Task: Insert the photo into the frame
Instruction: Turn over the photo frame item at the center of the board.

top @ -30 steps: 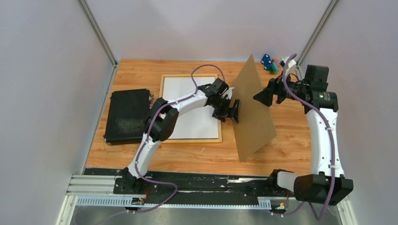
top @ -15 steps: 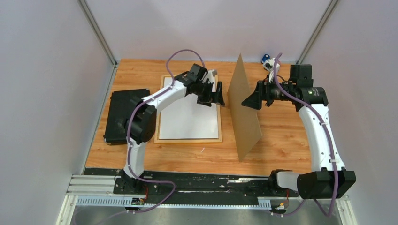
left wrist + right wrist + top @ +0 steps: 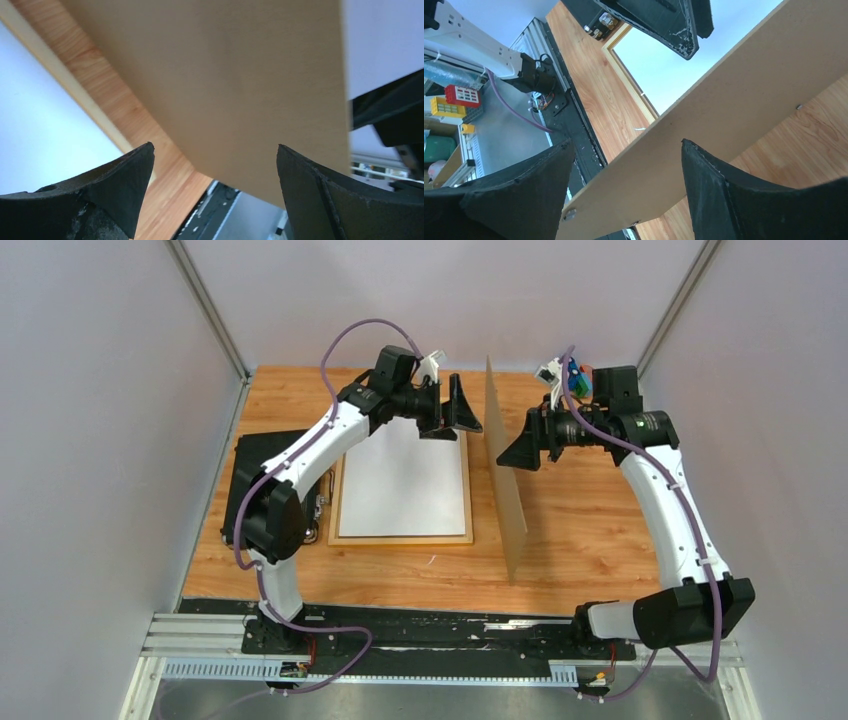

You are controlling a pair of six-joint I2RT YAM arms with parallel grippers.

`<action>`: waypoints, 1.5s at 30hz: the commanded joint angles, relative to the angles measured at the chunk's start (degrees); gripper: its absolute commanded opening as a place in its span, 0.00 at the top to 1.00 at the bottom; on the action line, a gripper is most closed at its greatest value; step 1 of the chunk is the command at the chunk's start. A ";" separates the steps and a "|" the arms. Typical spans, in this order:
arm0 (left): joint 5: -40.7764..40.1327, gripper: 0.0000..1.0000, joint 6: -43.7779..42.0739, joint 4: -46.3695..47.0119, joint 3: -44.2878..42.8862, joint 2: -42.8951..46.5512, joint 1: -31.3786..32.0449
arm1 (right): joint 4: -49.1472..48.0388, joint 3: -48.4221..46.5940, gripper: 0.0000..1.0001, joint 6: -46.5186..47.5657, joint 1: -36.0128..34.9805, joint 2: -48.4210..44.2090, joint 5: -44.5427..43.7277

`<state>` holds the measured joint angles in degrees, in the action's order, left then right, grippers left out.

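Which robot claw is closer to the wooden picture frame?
Left. The left gripper hovers over the far right corner of the frame. The right gripper is farther right, on the other side of the upright brown board.

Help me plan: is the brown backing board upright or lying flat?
Upright: the brown backing board stands on its edge on the table, seen almost edge-on from above.

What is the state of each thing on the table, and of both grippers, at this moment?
frame, lying flat on the table, a white sheet filling its opening.
backing board, standing nearly upright on one edge between the two grippers, clamped by neither.
black case, lying flat, looks closed.
left gripper, open, facing the board.
right gripper, open, facing the board's other side.
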<state>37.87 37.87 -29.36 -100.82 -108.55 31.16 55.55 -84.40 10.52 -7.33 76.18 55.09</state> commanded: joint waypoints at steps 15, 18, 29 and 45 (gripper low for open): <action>4.83 0.00 23.58 16.58 12.43 10.19 0.22 | -2.23 -1.21 0.23 -0.85 -3.59 1.52 1.46; 4.49 0.00 23.68 16.66 13.00 10.39 0.21 | -2.41 -0.77 0.23 -0.86 -3.63 1.34 1.37; 2.70 0.05 21.85 16.21 13.80 10.33 0.26 | -3.32 1.70 0.23 -0.52 -3.57 0.48 -1.12; 1.50 0.19 19.12 21.24 19.25 2.59 1.39 | -13.79 24.11 0.25 6.80 7.74 1.94 -8.74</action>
<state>38.52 57.80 -13.41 -82.50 -105.08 31.27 47.66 -64.42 13.19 -4.03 75.70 48.62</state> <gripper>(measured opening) 0.827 0.758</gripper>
